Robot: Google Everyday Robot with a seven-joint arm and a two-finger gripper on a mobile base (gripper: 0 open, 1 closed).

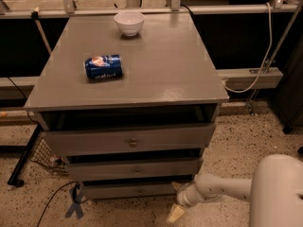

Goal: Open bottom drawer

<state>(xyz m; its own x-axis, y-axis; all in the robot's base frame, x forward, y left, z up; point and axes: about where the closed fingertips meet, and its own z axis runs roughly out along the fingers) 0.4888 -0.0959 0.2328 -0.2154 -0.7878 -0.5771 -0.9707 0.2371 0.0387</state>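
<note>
The jaws hang low near the floor, off the lower right corner of the bench, spread apart and holding nothing. One tan tip points down and the other lies close to the drawer's corner. The bottom drawer sits just left of the jaws, with its small knob farther left. High above and to their left, a blue can lies on the bench top, with a white bowl behind it.
</note>
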